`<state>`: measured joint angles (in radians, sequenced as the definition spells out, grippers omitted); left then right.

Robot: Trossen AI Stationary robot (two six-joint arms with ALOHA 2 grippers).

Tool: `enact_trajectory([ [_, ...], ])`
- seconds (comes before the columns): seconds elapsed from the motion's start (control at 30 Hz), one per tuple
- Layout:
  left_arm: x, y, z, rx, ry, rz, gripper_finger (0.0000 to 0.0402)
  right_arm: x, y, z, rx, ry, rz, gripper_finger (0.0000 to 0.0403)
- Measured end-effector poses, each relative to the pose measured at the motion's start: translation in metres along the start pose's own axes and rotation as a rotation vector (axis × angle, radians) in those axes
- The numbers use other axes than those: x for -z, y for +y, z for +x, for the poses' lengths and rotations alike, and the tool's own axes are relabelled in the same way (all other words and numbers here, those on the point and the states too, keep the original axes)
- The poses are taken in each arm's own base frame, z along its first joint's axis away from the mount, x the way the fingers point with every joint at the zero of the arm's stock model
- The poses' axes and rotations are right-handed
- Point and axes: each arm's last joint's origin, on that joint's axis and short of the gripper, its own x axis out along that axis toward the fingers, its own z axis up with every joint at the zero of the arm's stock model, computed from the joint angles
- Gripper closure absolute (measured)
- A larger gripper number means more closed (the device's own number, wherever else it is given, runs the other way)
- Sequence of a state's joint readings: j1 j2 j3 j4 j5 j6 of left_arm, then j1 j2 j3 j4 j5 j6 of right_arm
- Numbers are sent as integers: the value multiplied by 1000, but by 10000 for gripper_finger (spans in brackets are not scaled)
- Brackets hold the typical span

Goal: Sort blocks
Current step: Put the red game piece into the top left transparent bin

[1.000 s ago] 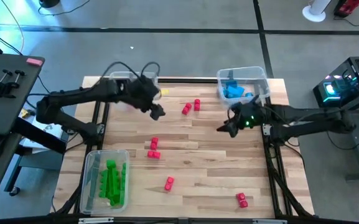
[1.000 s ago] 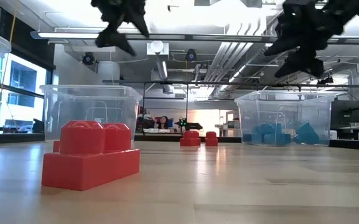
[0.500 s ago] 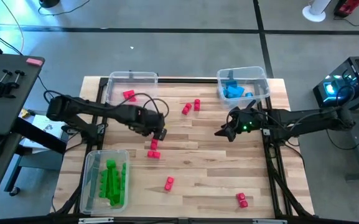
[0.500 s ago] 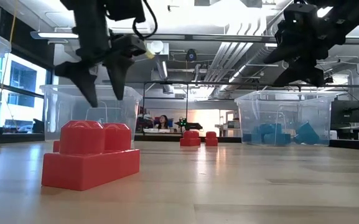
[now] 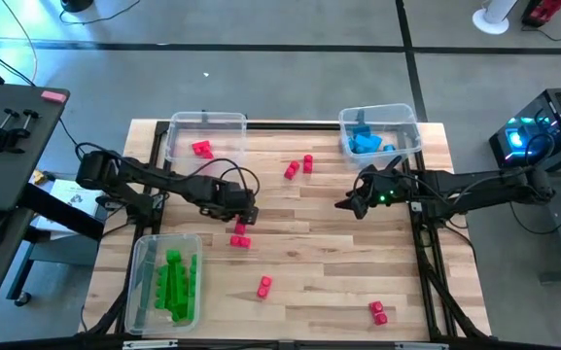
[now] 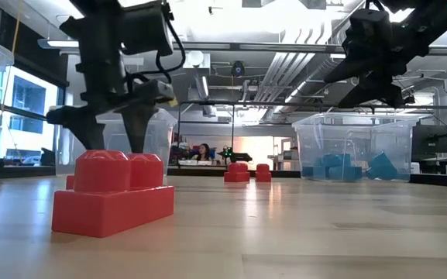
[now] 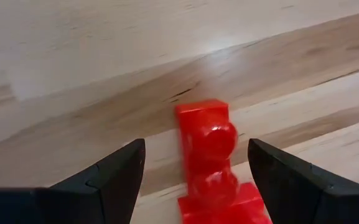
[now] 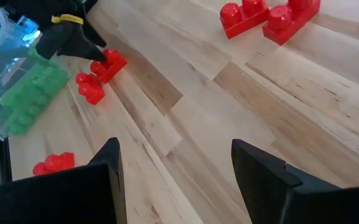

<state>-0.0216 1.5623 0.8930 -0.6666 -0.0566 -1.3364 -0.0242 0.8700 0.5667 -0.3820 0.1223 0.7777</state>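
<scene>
Table (image 5: 338, 262): light wooden top carrying three clear bins and scattered blocks; my two arms reach in from either side.
Green bin (image 5: 142, 282): at the near left corner in the high view, holding the green blocks (image 5: 176, 282). My right wrist view also catches these green blocks (image 8: 33, 96); the low view does not show them.
Blue bin (image 5: 408, 124): at the far right corner, holding blue blocks (image 5: 366, 142). The low view shows the same bin (image 6: 355, 128) side-on with the blue blocks (image 6: 347, 167) at its floor.
Red bin (image 5: 178, 146): at the far left corner, one red block (image 5: 202, 149) inside; only the high view shows this block.
Left end effector (image 5: 244, 216): lowered over the red block pair (image 5: 240, 232) left of the table's middle. My left wrist view shows my fingers spread, one either side of the red block (image 7: 211, 162), not touching it. In the low view the left end effector (image 6: 111, 136) stands just behind the big near block (image 6: 115, 194).
Right end effector (image 5: 348, 205): held above the table near the blue bin, fingers spread, holding nothing; the low view confirms it is well clear of the table (image 6: 366, 81).
Loose red blocks: two at the far middle (image 5: 299, 166), seen close in my right wrist view (image 8: 269, 14); one near the front middle (image 5: 264, 285); one at the front right (image 5: 378, 311), seen only from above.
</scene>
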Motion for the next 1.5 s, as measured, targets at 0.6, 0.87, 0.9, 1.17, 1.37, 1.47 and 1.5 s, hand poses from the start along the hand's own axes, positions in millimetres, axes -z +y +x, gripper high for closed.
enact_trajectory([
  [0.6,8,18,24,28,21,-60,132,-2,-1,0,40,-46,8,227],
  [0.87,8,21,26,18,2,-16,143,-2,-2,0,58,-64,8,227],
  [0.9,8,22,26,6,4,-15,151,-2,-2,0,58,-64,8,227],
  [1.17,5,26,24,-3,26,66,297,-2,-2,0,58,-64,8,227],
  [1.37,-11,-5,-31,354,-90,165,306,-2,-2,0,63,-68,9,227],
  [1.47,-35,-13,-87,542,-327,214,306,-3,-2,0,83,-90,12,227],
  [1.5,-44,-11,-109,573,-426,214,306,-3,-2,0,88,-98,12,227],
])
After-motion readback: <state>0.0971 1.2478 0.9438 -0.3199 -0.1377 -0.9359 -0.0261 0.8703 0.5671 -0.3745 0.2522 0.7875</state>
